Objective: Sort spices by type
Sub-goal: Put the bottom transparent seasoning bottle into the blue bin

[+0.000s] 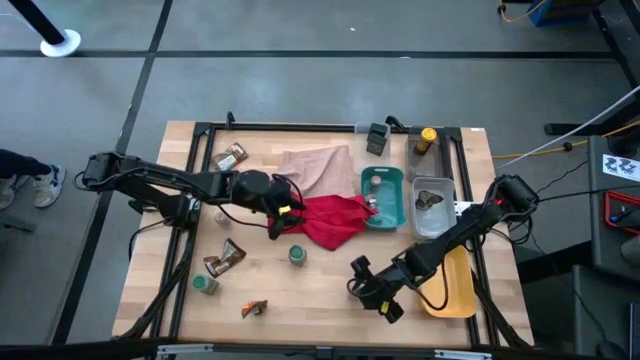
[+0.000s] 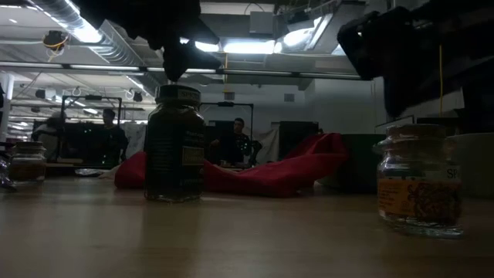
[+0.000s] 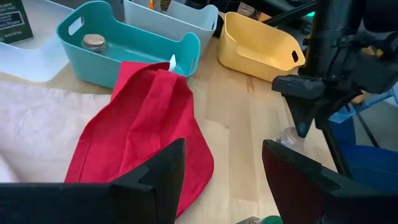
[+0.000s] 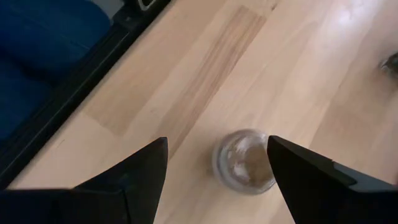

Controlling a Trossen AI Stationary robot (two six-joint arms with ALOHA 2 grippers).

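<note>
A small clear jar stands on the surface near its front edge, and the right tool hangs above it with its fingers open on both sides, gripping nothing. The step seems to be picking this jar; next the tool must go lower and close on it. The left tool, also open and empty, waits over the red cloth.

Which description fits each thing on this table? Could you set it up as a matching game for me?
Things:
1. teal tray
2. clear tray
3. red cloth
4. right hand

Descriptions:
A. poised over a small jar, fingers open
B. holds a brown sachet
C. holds a round jar
D. lies crumpled between the left hand and the teal tray

Pairs: 1-C, 2-B, 3-D, 4-A
</note>
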